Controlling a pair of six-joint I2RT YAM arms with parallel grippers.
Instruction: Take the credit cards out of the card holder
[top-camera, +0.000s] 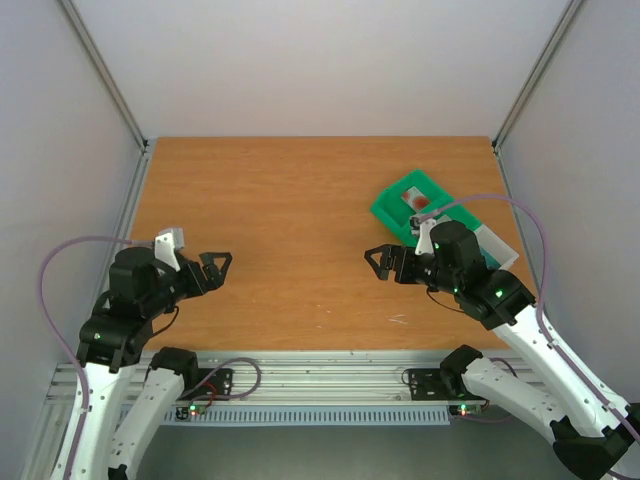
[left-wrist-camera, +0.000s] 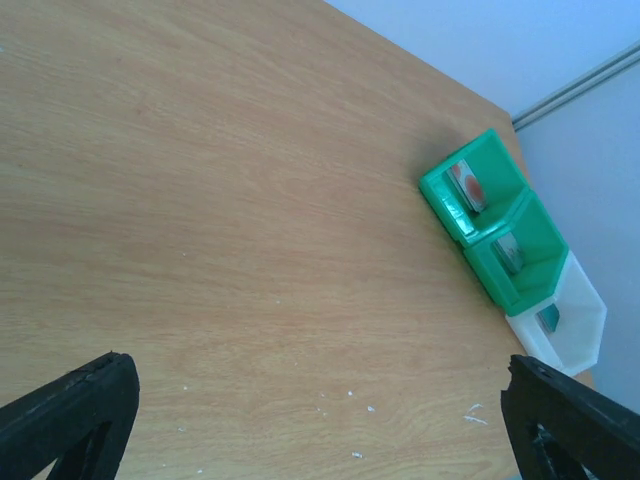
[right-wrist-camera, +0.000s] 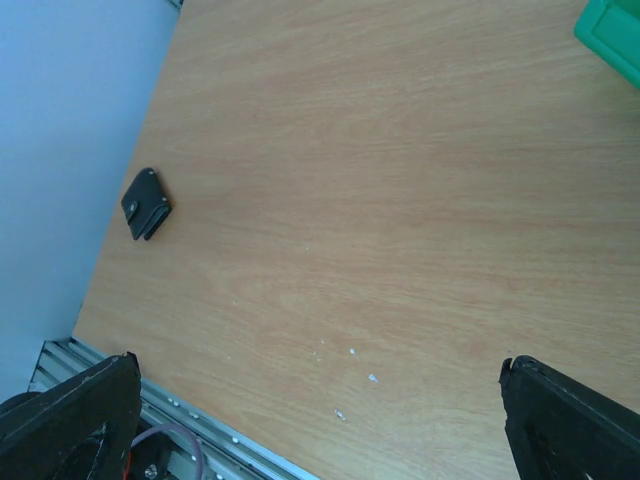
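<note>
The card holder (right-wrist-camera: 146, 203) is a small black wallet, folded shut with a stud on its flap, lying on the wood table by the left wall; my left arm hides it in the top view. A pale credit card with a round red mark (left-wrist-camera: 468, 186) stands in the green tray (left-wrist-camera: 450, 210), a greyish card (left-wrist-camera: 509, 252) in its second compartment. My left gripper (top-camera: 212, 268) (left-wrist-camera: 320, 370) hangs open over bare wood. My right gripper (top-camera: 383, 262) (right-wrist-camera: 318, 368) is open too, far from the holder. Nothing sits between either pair of fingers.
The green tray (top-camera: 392, 212) sits at the back right with a white bin (left-wrist-camera: 580, 330) joined to it, holding a small teal piece (left-wrist-camera: 548, 318). White crumbs (right-wrist-camera: 360, 365) dot the wood near the front rail (right-wrist-camera: 200, 425). Walls close in the left, right and back.
</note>
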